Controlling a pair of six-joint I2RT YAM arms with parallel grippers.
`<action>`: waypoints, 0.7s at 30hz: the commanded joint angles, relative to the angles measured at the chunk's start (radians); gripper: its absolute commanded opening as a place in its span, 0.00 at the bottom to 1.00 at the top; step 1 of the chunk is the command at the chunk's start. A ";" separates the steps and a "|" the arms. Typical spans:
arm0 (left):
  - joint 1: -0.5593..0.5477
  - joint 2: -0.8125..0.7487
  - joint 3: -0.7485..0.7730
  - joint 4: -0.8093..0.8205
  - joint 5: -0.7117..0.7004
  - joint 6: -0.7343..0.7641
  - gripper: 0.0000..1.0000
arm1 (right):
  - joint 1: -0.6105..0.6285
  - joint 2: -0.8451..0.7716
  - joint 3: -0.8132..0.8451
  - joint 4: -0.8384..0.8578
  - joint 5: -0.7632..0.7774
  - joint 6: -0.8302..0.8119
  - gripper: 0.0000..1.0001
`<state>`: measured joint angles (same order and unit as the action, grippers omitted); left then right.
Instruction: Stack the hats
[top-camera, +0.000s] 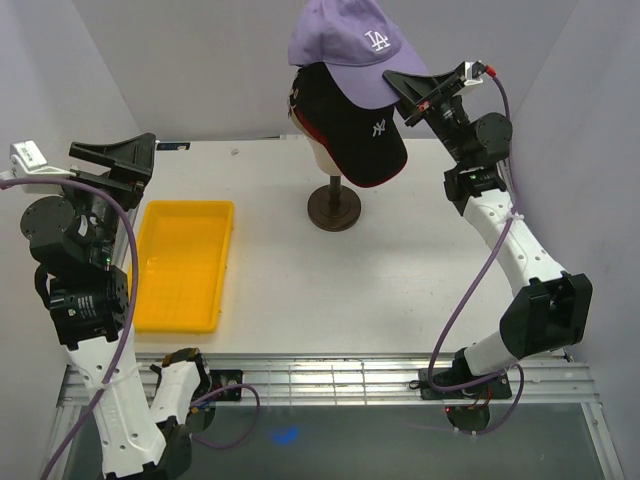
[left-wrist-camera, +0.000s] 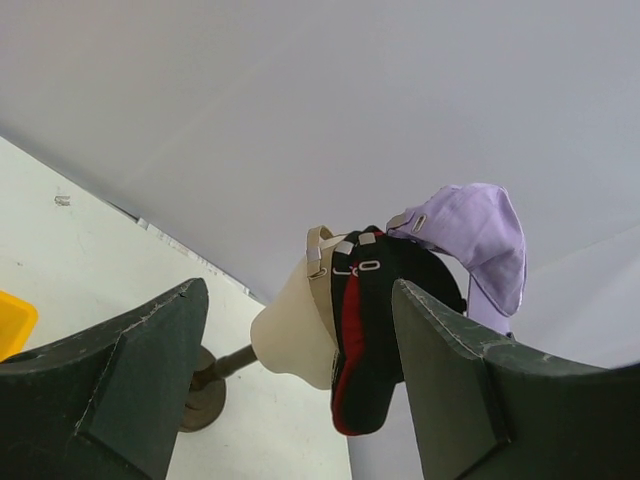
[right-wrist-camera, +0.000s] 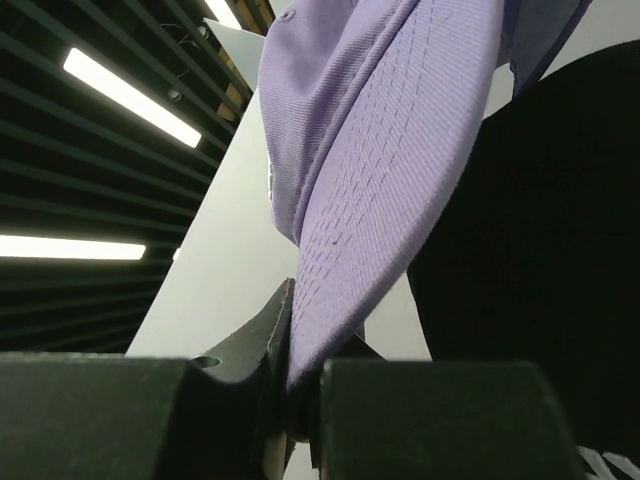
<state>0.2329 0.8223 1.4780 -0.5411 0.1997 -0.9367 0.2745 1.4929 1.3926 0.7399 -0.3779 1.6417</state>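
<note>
A lavender cap (top-camera: 345, 45) with a white LA logo sits tilted on top of the stack on the cream mannequin head (top-camera: 325, 150). Under it are the black NY cap (top-camera: 360, 135) and a red edge of another cap (top-camera: 315, 130). My right gripper (top-camera: 405, 88) is shut on the lavender cap's brim (right-wrist-camera: 390, 190), held high at the back right. My left gripper (top-camera: 120, 160) is open and empty at the far left above the yellow tray. In the left wrist view the stack shows from behind: lavender cap (left-wrist-camera: 480, 240), black and red caps (left-wrist-camera: 375, 340), tan strap (left-wrist-camera: 318, 265).
A flat yellow tray (top-camera: 182, 262) lies at the left of the white table. The mannequin head stands on a dark round stand (top-camera: 333, 207) at the back centre. White walls close in the back and both sides.
</note>
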 joint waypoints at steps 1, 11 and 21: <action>-0.006 0.000 -0.005 0.017 0.012 0.003 0.84 | -0.008 -0.010 0.051 0.110 -0.010 0.010 0.08; -0.012 0.006 -0.016 0.024 0.015 0.003 0.84 | -0.014 -0.022 -0.030 0.150 -0.021 0.044 0.08; -0.015 0.009 -0.019 0.026 0.015 0.003 0.84 | -0.050 -0.097 -0.202 0.225 -0.047 0.073 0.08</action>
<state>0.2241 0.8295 1.4631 -0.5369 0.2028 -0.9367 0.2390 1.4559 1.2118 0.8471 -0.4118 1.6951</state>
